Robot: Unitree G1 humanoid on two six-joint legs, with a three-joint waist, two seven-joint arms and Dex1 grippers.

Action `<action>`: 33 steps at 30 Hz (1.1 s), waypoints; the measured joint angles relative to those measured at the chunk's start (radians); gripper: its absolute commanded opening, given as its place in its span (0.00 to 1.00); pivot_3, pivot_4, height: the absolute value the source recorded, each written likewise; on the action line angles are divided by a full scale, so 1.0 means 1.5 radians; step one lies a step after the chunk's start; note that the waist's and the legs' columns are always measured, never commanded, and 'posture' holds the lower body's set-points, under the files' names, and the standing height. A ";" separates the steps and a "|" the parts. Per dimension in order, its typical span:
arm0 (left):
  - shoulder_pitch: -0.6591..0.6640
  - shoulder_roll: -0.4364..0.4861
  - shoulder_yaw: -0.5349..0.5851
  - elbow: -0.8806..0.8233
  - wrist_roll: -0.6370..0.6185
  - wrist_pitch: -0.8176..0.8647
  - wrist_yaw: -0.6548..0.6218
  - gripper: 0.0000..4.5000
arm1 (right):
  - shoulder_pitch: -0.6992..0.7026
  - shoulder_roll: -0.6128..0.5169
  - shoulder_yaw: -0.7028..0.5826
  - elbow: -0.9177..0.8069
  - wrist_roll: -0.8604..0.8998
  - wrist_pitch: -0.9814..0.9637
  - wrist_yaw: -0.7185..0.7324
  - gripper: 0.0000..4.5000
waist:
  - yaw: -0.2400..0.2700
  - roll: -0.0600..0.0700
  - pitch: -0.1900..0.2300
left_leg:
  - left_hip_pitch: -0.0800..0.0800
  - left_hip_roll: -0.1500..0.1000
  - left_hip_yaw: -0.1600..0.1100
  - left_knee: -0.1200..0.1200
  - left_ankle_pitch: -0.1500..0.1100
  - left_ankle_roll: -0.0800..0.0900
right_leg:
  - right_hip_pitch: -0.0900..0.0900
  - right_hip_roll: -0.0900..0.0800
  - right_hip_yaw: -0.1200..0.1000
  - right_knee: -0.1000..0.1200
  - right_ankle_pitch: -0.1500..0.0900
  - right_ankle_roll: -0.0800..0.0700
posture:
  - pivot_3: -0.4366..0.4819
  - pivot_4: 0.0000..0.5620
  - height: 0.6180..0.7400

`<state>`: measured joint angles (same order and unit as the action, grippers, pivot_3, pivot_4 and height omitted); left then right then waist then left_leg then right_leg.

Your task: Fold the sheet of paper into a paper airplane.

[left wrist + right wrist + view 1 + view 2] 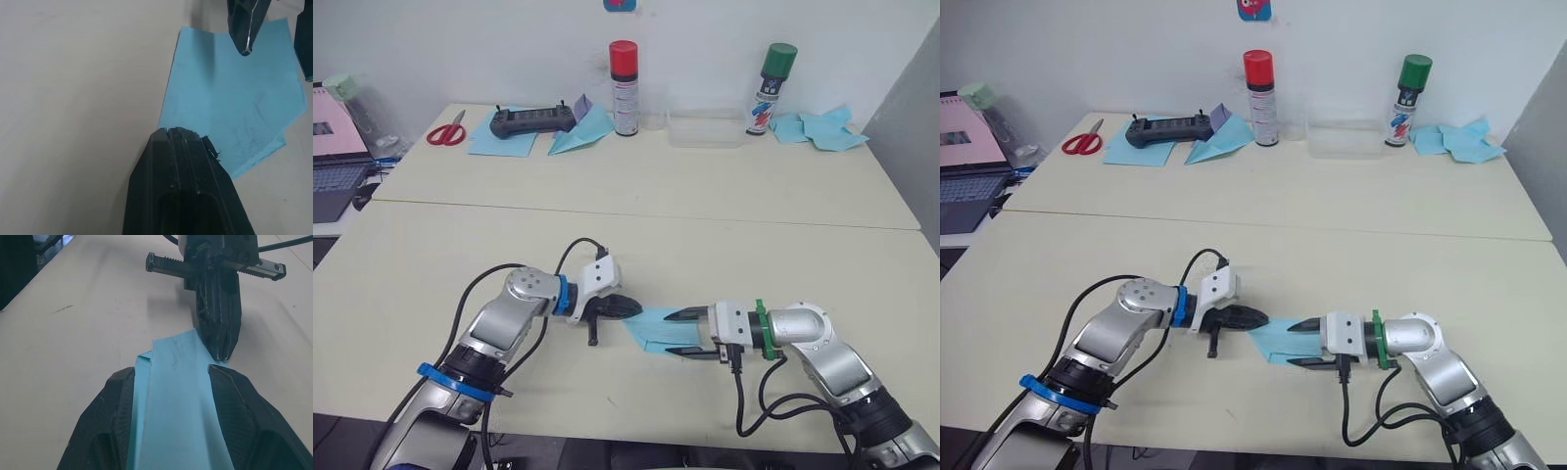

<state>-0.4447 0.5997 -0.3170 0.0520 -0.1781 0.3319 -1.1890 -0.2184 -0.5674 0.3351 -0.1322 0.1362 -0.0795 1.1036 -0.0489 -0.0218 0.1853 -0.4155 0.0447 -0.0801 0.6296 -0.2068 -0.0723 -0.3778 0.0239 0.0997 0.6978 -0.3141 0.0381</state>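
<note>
Light-blue folded sheet of paper (661, 330) lies flat on the near part of the cream table (636, 206), between the two claws. It shows layered flaps, with a narrower strip folded over a wider layer beneath, seen in the right wrist view (171, 401).

The left claw (628, 309) has its two black fingers pressed together, their tips touching the left edge of the paper; whether any paper is pinched between them cannot be told. In the left wrist view the closed fingers (183, 171) meet the paper's near edge.

The right claw (690, 333) is spread open, one finger on each side of the paper's right end, with the sheet lying between them (171, 431).

Along the far edge of the table, from left to right, are red-handled scissors (446, 130), a black handheld controller (532, 120) resting on a flat light-blue sheet (504, 140), a slim light-blue paper dart (582, 132), a red-capped spray can (625, 87), a clear plastic box (706, 128), a green-capped spray can (771, 88) and crumpled light-blue scraps (822, 128). A laptop (335, 157) sits off the far left.
</note>
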 measured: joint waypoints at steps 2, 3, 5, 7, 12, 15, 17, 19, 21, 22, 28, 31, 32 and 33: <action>0.000 0.000 -0.001 0.008 0.005 -0.018 -0.002 0.01 | -0.001 0.001 0.000 0.002 -0.001 -0.004 -0.001 0.55 | 0.000 0.000 0.000 | 0.000 0.000 0.000 0.000 0.000 0.000 | 0.000 0.000 0.000 0.000 0.000 0.000 | 0.48 0.27 1.00; 0.000 0.000 -0.001 0.011 0.005 -0.023 -0.002 0.01 | -0.001 0.001 0.001 0.003 -0.003 -0.007 -0.002 0.55 | 0.000 0.000 0.000 | 0.000 0.000 0.000 0.000 0.000 0.000 | 0.001 0.000 0.000 0.000 0.000 0.000 | 0.48 0.27 1.00; -0.002 -0.002 -0.001 0.019 0.006 -0.030 -0.003 0.01 | -0.002 0.001 0.002 0.012 -0.019 -0.031 -0.004 0.55 | 0.000 0.000 0.000 | 0.001 0.000 0.000 0.000 0.000 0.000 | 0.001 0.000 0.000 0.000 -0.001 0.001 | 0.48 0.27 1.00; -0.003 -0.003 -0.001 0.027 0.007 -0.038 -0.005 0.01 | -0.002 0.000 0.005 0.027 -0.034 -0.058 -0.007 0.55 | 0.000 0.000 0.000 | 0.002 0.000 0.000 0.000 0.000 0.000 | 0.002 0.000 0.000 0.000 -0.002 0.003 | 0.48 0.27 1.00; -0.013 -0.005 -0.001 0.041 0.012 -0.041 -0.016 0.01 | -0.002 -0.003 0.015 0.063 -0.074 -0.142 -0.012 0.55 | -0.001 0.000 0.000 | 0.003 0.000 0.000 0.000 0.000 0.000 | 0.003 0.000 0.000 0.000 -0.002 0.003 | 0.48 0.27 1.00; -0.014 -0.005 -0.001 0.042 0.014 -0.042 -0.016 0.01 | -0.006 0.001 0.016 0.084 -0.097 -0.172 -0.031 0.55 | -0.001 0.000 0.000 | 0.004 0.000 0.000 0.000 0.000 0.000 | 0.004 0.000 0.000 0.000 -0.002 0.003 | 0.48 0.27 1.00; -0.014 -0.006 -0.001 0.044 0.015 -0.042 -0.017 0.00 | -0.008 0.011 0.015 0.093 -0.104 -0.177 -0.045 0.47 | -0.001 0.000 0.000 | 0.004 0.000 0.000 0.000 0.000 0.000 | 0.004 0.000 0.000 0.000 -0.002 0.003 | 0.48 0.27 1.00; -0.016 -0.008 -0.001 0.047 0.015 -0.044 -0.018 0.00 | -0.009 0.023 0.017 0.093 -0.102 -0.181 -0.051 0.33 | -0.001 0.000 0.000 | 0.004 0.000 0.000 0.000 0.000 0.000 | 0.004 0.000 0.000 0.000 -0.002 0.003 | 0.48 0.27 1.00; -0.018 -0.008 -0.002 0.051 0.016 -0.049 -0.020 0.00 | -0.012 0.030 0.017 0.093 -0.100 -0.181 -0.053 0.17 | -0.001 0.000 0.000 | 0.004 0.000 0.000 0.000 0.000 0.000 | 0.004 0.000 0.000 0.000 -0.002 0.003 | 0.48 0.27 1.00; -0.021 -0.008 -0.004 0.054 0.018 -0.052 -0.022 0.00 | -0.013 0.032 0.017 0.093 -0.096 -0.179 -0.053 0.10 | -0.001 0.000 0.000 | 0.004 0.000 0.000 0.000 0.000 0.000 | 0.004 0.000 0.000 0.000 -0.002 0.003 | 0.48 0.27 1.00; -0.033 -0.007 -0.014 0.075 0.034 -0.096 -0.033 0.00 | -0.014 0.046 0.010 0.081 -0.047 -0.132 -0.055 0.00 | -0.001 0.000 0.000 | 0.004 0.000 0.000 0.000 0.000 0.000 | 0.004 0.000 0.000 0.000 -0.002 0.003 | 0.48 0.27 1.00; -0.036 -0.005 -0.017 0.086 0.045 -0.129 -0.036 0.00 | -0.020 0.062 -0.004 0.067 -0.028 -0.057 -0.080 0.00 | -0.001 0.000 0.000 | 0.005 0.000 0.000 0.000 0.000 0.000 | 0.005 0.000 0.001 0.000 -0.002 0.003 | 0.48 0.27 1.00; -0.037 -0.005 -0.017 0.091 0.045 -0.135 -0.038 0.00 | -0.025 0.064 -0.005 0.066 -0.029 -0.040 -0.085 0.00 | -0.001 0.000 0.000 | 0.005 0.000 0.000 0.000 0.000 0.000 | 0.005 0.000 0.001 0.000 -0.002 0.003 | 0.48 0.27 1.00; -0.038 -0.005 -0.018 0.093 0.045 -0.139 -0.039 0.00 | -0.029 0.064 -0.005 0.066 -0.031 -0.027 -0.089 0.00 | -0.001 0.000 0.000 | 0.005 0.000 0.000 0.000 0.000 0.000 | 0.005 0.000 0.001 0.000 -0.002 0.003 | 0.48 0.27 1.00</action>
<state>-0.5021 0.5915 -0.3436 0.1921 -0.1100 0.1232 -1.2480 -0.2620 -0.4717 0.3274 -0.0334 0.0904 -0.1207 0.9706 -0.0499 -0.0213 0.1849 -0.4074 0.0446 -0.0798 0.6298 -0.2068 -0.0722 -0.3699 0.0238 0.1005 0.6978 -0.3165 0.0423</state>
